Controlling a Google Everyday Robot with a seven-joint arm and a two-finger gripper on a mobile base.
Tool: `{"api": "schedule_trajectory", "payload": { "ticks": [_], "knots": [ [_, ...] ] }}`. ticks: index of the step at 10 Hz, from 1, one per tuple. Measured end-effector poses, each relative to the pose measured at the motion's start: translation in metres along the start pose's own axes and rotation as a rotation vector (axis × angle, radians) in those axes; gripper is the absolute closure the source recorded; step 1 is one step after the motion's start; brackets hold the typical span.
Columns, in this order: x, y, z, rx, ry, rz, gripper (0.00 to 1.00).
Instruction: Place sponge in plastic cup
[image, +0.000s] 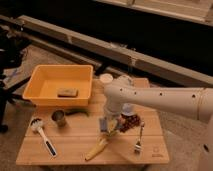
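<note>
My gripper (107, 125) hangs from the white arm that reaches in from the right. It sits over the middle of the wooden table (75, 150). It is shut on the small blue-grey sponge (103, 124), which stands on edge well above the table top. The pale blue-grey plastic cup (128, 109) is just right of and behind the gripper, and the arm hides most of it.
A yellow bin (44, 75) with a brown block (67, 92) sits at the back left. A white cup (106, 78) stands behind the arm. A metal cup (59, 118), a white brush (42, 133), a banana (96, 149), a fork (139, 138) and a dark red cluster (131, 121) lie around the gripper.
</note>
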Motion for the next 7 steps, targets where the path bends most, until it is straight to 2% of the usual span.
{"api": "schedule_trajectory", "payload": {
  "ticks": [5,6,7],
  "knots": [
    [0.0012,-0.0057,-0.0028,0.014,-0.003,-0.001,1.00],
    [0.0011,-0.0053,-0.0004,0.009,-0.009,0.002,0.96],
    [0.0013,-0.0047,0.0015,0.006,-0.014,0.004,0.86]
  ]
}}
